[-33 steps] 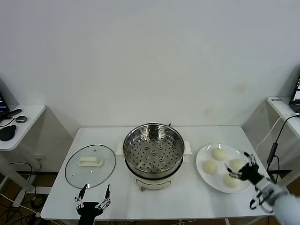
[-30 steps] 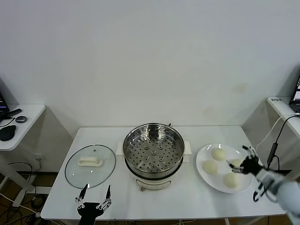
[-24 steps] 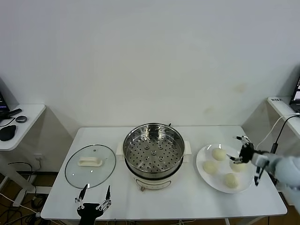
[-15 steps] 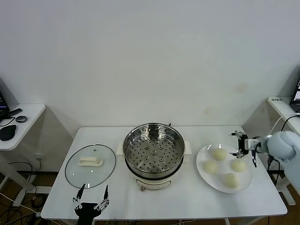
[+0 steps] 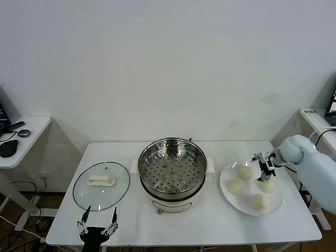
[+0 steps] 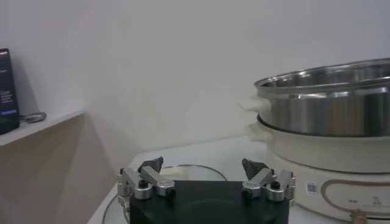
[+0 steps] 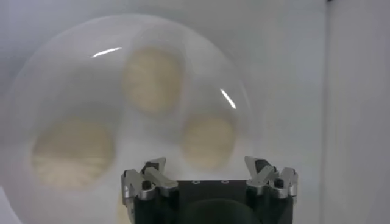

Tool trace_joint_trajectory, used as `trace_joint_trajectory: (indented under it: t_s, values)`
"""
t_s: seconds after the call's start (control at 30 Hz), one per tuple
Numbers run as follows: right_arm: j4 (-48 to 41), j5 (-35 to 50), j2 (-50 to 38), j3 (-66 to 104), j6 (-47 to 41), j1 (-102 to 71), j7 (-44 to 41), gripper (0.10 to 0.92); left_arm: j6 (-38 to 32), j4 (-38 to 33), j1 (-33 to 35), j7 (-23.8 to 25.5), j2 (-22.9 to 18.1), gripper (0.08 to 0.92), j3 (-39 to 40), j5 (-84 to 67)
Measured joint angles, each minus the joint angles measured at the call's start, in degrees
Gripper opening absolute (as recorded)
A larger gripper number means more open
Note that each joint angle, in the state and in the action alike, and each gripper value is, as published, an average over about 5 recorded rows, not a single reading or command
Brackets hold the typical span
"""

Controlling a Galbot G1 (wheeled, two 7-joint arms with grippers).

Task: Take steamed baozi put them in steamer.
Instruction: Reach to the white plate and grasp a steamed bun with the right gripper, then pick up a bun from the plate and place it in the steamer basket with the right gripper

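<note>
Cream-white steamed baozi [image 7: 152, 79] fill the right wrist view under the right gripper [image 7: 209, 176], jaws apart.

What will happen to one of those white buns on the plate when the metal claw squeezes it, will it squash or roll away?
The steamed baozi look smooth and puffy, so they would probably dent under a hard pinch. Their domed tops seem likely to slip between thin fingers. The right gripper hangs open above the plate; each bun sits flat, so rolling seems unlikely.

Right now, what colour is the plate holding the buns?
White, glossy plate; the head view shows it best.
</note>
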Motion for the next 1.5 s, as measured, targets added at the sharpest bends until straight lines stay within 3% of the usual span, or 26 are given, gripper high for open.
trace_joint_trajectory:
  t_s: [0.7,0.83,1.2,1.5]
  values:
    - [-9.25,-4.60,6.97,-2.35,0.10,2.09,2.36,0.803,-1.12,0.15,0.28,0.06,-0.50,0.823,-0.51,0.68]
    - [-9.50,-5.07,7.21,-2.23,-0.34,1.97,2.61,0.749,-1.38,0.09,0.52,0.05,-0.56,0.823,-0.41,0.82]
    - [-8.33,-4.19,6.38,-2.89,-1.27,2.46,2.52,0.460,-1.78,-0.25,0.72,0.03,-0.52,0.823,-0.30,0.84]
    - [-1.29,2.50,2.17,-7.14,-2.47,7.80,1.03,0.415,-1.84,-0.64,0.48,0.05,0.05,0.823,-0.07,0.79]
